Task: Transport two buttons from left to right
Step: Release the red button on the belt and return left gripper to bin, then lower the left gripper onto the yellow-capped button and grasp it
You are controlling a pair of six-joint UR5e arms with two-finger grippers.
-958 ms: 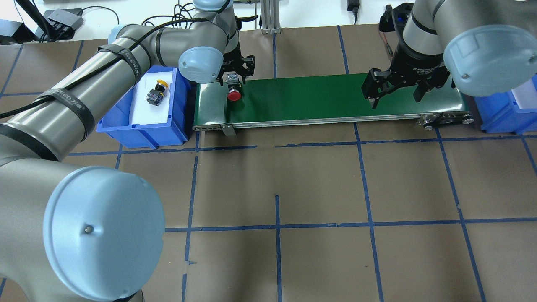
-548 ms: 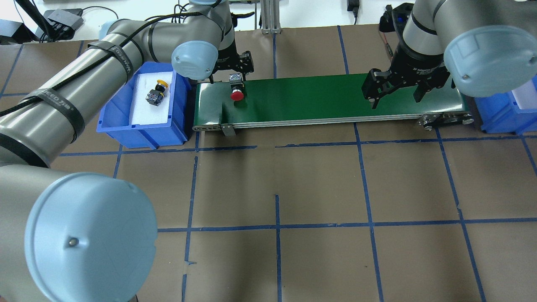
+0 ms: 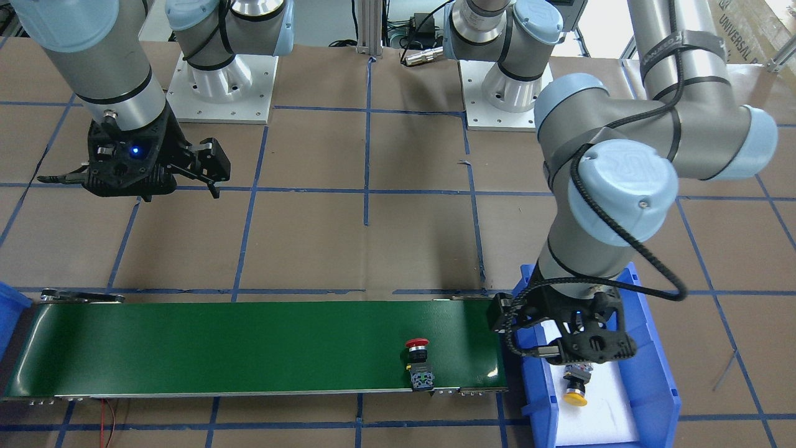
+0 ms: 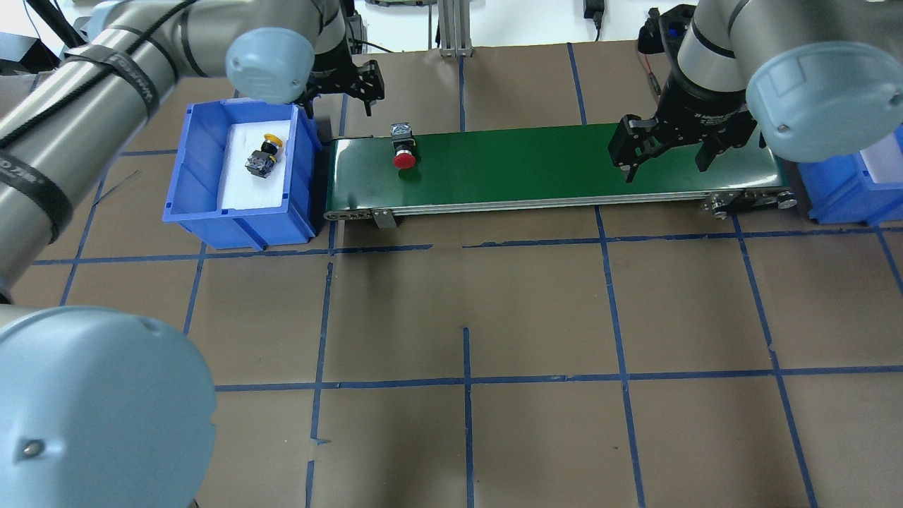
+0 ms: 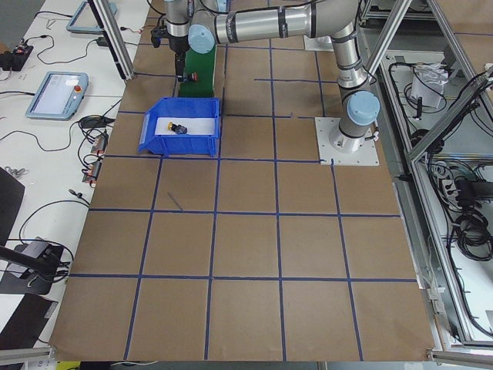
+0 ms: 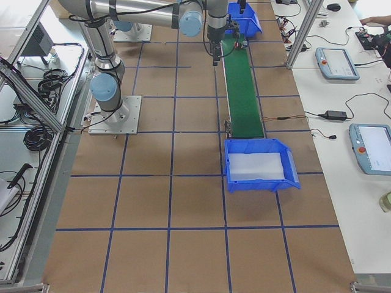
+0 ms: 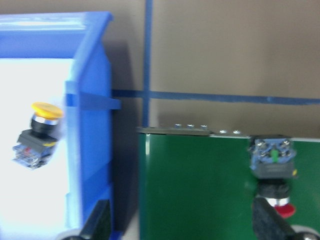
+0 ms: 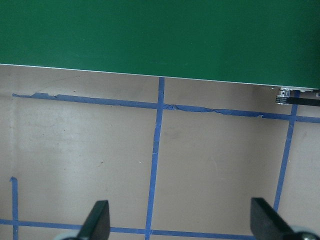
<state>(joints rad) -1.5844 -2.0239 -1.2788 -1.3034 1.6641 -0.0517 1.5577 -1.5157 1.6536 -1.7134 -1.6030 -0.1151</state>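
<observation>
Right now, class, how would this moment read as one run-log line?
red button: on belt | yellow button: in blue bin | left gripper: open, empty, by bin | right gripper: open, empty

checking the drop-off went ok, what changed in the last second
The left hand left the red mushroom-cap push button on the green conveyor belt and drew away toward the blue plastic bin, open. The button rode slightly along the belt toward the right hand. The yellow-capped push button in the bin and that hand stayed put.
</observation>
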